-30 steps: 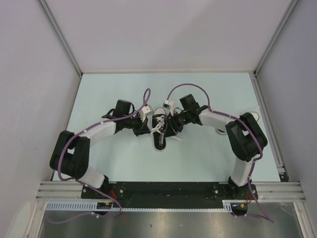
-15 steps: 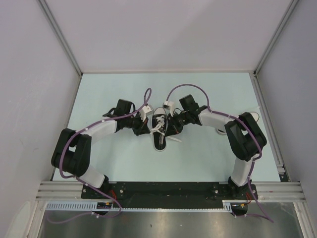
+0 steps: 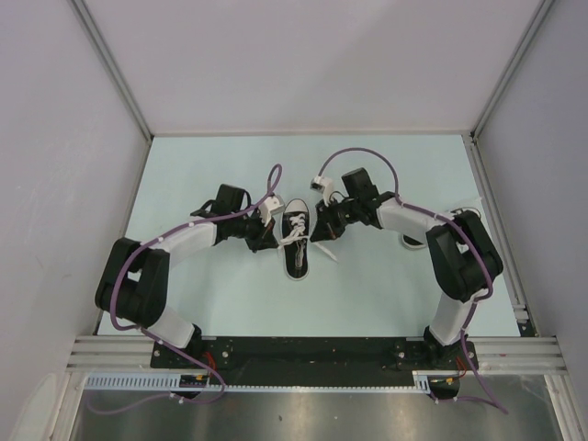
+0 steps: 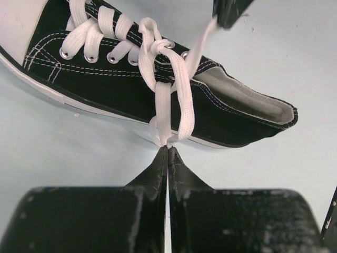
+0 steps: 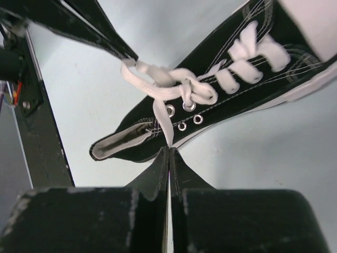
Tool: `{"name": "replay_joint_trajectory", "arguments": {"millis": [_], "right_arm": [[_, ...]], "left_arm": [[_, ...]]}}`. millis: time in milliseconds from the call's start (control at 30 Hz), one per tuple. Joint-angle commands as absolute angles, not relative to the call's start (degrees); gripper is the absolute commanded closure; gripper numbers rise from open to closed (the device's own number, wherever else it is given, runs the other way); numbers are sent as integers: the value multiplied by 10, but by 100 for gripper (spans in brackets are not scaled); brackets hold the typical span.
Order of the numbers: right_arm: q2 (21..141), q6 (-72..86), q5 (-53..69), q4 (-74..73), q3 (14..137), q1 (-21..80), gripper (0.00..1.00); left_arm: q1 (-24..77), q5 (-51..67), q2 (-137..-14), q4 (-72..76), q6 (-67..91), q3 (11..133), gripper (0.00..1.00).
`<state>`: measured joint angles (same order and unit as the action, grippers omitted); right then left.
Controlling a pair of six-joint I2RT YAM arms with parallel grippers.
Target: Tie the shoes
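1. Pale blue counter (image 3: pixel 202 165): carries the shoe and both arms' reach, and has grey walls around it.
2. Small black canvas sneaker with white sole rim (image 3: pixel 296 246): stands on its sole mid-counter, between the two arms.
3. Left fingers (image 4: pixel 166 158): clenched on the white lace loop (image 4: pixel 181 105), just beside the sole rim.
4. Right fingers (image 5: pixel 167 158): clenched on a single white lace strand (image 5: pixel 160 118) on the opposite side.

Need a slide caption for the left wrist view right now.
Left hand shut on a white lace loop beside the black sneaker, right hand pinching the other strand beyond it.
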<state>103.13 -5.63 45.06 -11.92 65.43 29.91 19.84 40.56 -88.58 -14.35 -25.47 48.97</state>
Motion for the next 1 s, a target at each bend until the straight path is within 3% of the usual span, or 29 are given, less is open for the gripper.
{"name": "replay_joint_trajectory", "arguments": {"millis": [0, 467, 667, 833, 967], "right_arm": [[988, -28, 434, -71, 657, 288, 100], [997, -21, 440, -90, 657, 297, 100], [1007, -39, 453, -131, 656, 309, 100], [1015, -37, 459, -136, 657, 319, 100], [1020, -34, 459, -134, 657, 321, 100]], "left_arm": [[196, 409, -875, -146, -269, 497, 100], [207, 416, -861, -157, -318, 491, 98], [204, 424, -831, -169, -344, 487, 73], [175, 508, -794, -148, -328, 484, 63], [166, 485, -778, -95, -287, 493, 63]]}}
